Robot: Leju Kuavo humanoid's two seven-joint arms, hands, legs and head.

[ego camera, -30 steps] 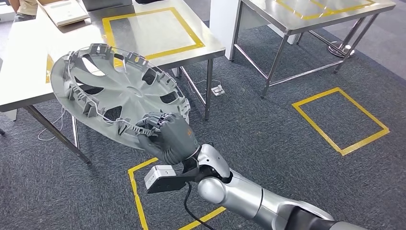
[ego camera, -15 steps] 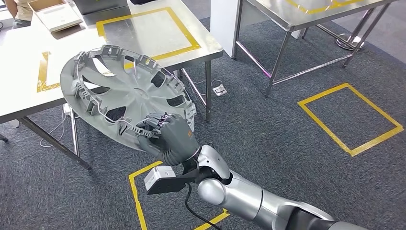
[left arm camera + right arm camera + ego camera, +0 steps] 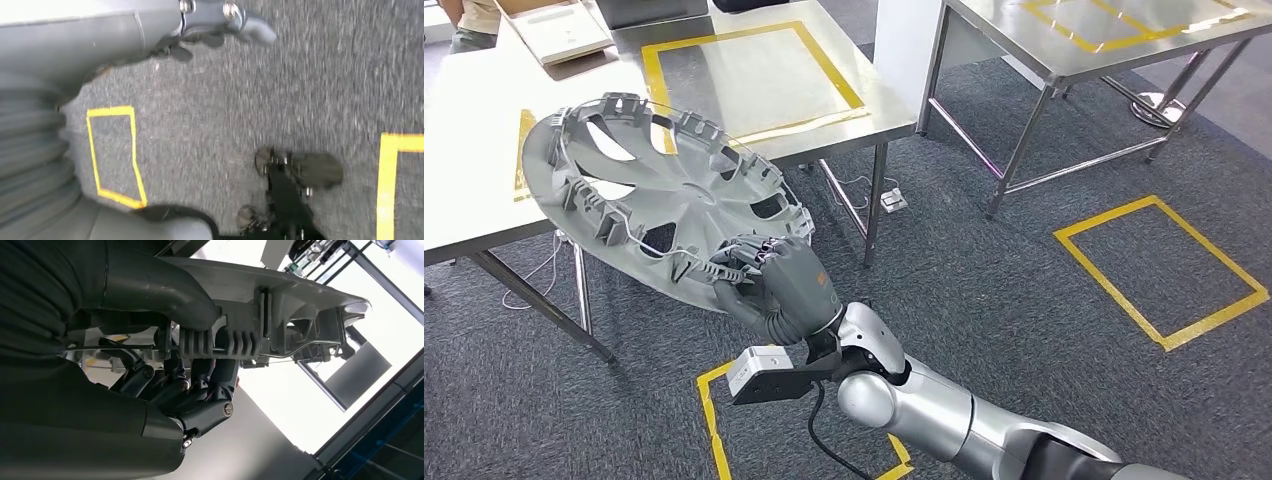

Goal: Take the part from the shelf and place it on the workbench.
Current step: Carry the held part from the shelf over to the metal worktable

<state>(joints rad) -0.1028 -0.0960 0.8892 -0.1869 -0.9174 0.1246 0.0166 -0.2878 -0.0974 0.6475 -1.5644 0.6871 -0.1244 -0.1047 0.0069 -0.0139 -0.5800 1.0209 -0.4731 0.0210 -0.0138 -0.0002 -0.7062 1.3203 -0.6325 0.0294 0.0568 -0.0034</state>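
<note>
- Right robot hand (image 3: 776, 290) grips the near rim of the wheel cover (image 3: 669, 205), fingers (image 3: 220, 377) curled over its ribbed clips and wire ring (the thumb lies along the rim in the right wrist view).
- Held tilted in the air, the wheel cover shows its inner face upward, with its far edge over the front edge of the steel worktop (image 3: 484, 130).
- On that worktop lie a yellow tape rectangle (image 3: 754, 75) and, at the far end, a flat open box (image 3: 554, 28).
- Left robot hand (image 3: 225, 20) hangs over grey carpet (image 3: 310, 85); whether it is open or closed cannot be told.
</note>
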